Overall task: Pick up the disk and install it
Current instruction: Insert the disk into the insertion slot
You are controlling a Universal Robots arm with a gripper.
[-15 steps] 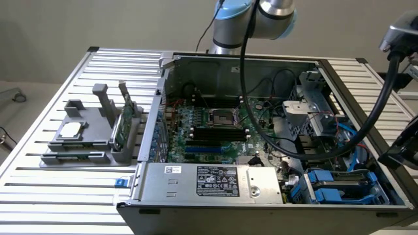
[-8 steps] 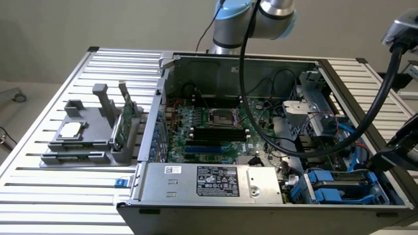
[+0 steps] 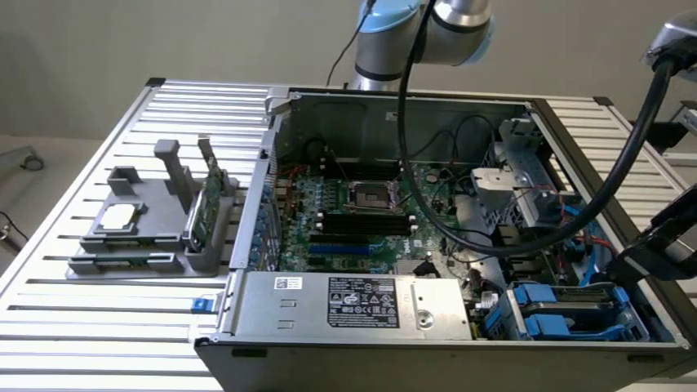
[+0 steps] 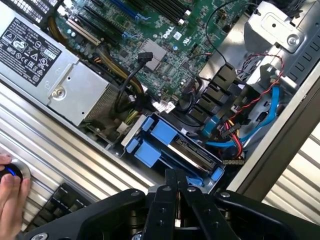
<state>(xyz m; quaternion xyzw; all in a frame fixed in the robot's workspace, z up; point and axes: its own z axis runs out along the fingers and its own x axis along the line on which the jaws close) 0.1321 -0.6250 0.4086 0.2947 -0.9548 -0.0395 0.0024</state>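
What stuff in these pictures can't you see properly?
- Disk, wrist view: sunk in its blue carrier, mostly hidden.
- Contact, wrist view: the shut jaws cover the spot, so touching the carrier can't be told.
- Power supply label, exterior view: print too small to read.
- Hand, wrist view: cut off by the picture's edge.

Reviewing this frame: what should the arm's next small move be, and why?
Probably open the jaws. The gripper is shut and holds nothing, and it points at the disk, which sits in its blue carrier inside the computer case. Shut fingers cannot take hold of the carrier, so opening seems called for before any approach.
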